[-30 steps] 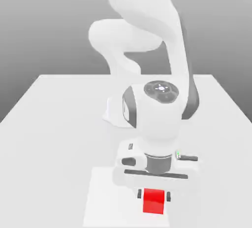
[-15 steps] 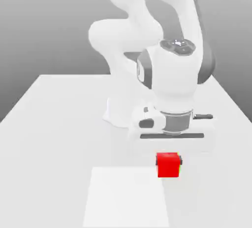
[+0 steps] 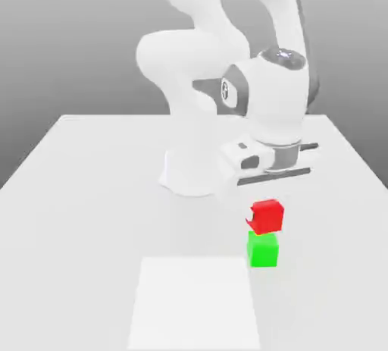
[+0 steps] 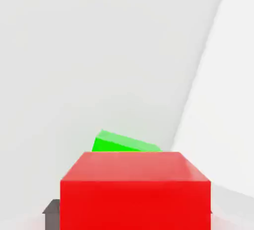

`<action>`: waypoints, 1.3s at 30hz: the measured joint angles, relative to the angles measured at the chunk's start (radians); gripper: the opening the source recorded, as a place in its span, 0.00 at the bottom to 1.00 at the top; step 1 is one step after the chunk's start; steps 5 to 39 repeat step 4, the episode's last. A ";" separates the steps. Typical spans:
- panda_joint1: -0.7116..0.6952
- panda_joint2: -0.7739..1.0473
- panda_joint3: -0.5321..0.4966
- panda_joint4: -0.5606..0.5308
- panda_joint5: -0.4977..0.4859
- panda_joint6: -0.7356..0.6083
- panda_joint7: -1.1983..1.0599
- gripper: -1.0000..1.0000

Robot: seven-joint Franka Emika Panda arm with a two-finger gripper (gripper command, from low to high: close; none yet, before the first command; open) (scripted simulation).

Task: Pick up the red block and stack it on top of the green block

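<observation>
Red block (image 3: pixel 267 215) seemingly just above green block (image 3: pixel 263 250)

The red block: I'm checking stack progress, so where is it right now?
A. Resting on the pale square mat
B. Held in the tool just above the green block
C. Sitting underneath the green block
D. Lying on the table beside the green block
B: the red block sits clamped in the tool directly over the green block, which stands on the table.
</observation>
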 joint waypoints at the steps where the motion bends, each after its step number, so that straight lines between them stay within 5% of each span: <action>1: -0.006 0.035 -0.003 0.000 -0.022 0.034 0.015 0.00; 2: -0.004 0.052 -0.007 0.001 -0.033 0.051 0.022 1.00; 39: -0.005 0.052 -0.007 0.001 -0.033 0.051 0.022 1.00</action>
